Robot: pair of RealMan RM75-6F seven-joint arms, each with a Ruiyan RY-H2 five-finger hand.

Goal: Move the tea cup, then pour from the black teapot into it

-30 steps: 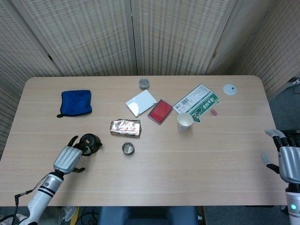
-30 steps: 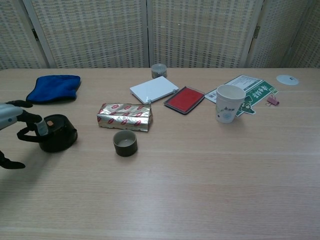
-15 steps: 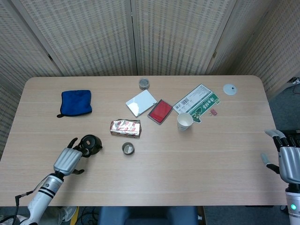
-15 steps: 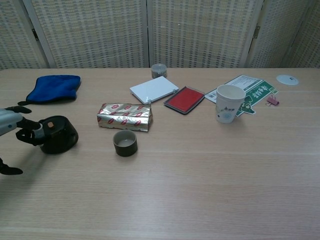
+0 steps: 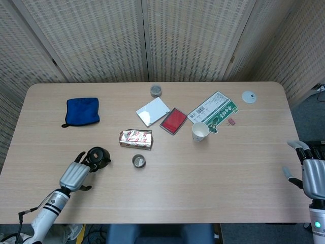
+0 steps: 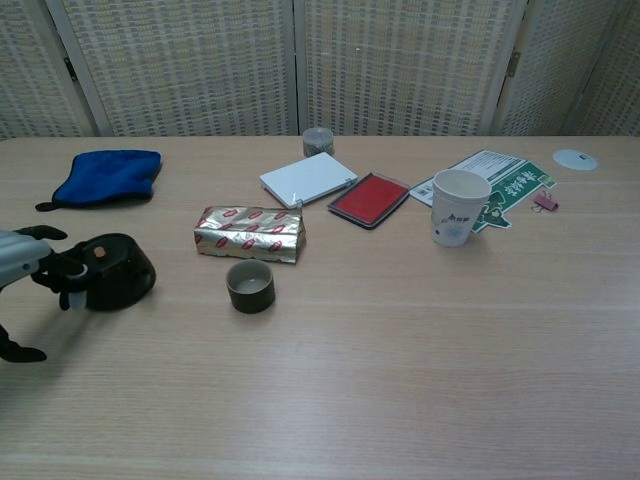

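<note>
- Black round teapot (image 6: 115,271) with lid: upright on the light wood counter (image 5: 213,168), on the counter's left part, well in from its edges; its handle side faces the left hand.
- Left hand (image 5: 75,174), grey metal with dark fingers (image 6: 52,270): at the teapot's left side, fingers curled toward the handle and touching the pot in the chest view; whether they actually grip the handle cannot be told. Thumb (image 6: 22,353) lies apart, lower on the counter.
- Small dark olive tea cup (image 6: 250,286): upright, open top, just right of the teapot and in front of the foil packet; untouched by either hand.
- Gold foil packet with red print (image 6: 249,233): lying flat, just behind the tea cup.
- Blue folded cloth (image 6: 108,175): far left of counter, well behind the teapot.
- White flat rectangular box (image 6: 308,178): centre rear, beside the red flat pad in a dark frame (image 6: 369,198).
- Small grey round tin (image 6: 318,141): at the rear edge, behind the white box.
- White paper cup with printed pattern (image 6: 459,207): upright, right of centre, its base against the green and white printed card (image 6: 500,184).
- Small pink clip (image 6: 545,202): just right of the card.
- White round disc (image 6: 574,159): rear right corner.
- Right hand (image 5: 311,173), grey: at the counter's right front edge, fingers apart, holding nothing; seen in the head view only.
</note>
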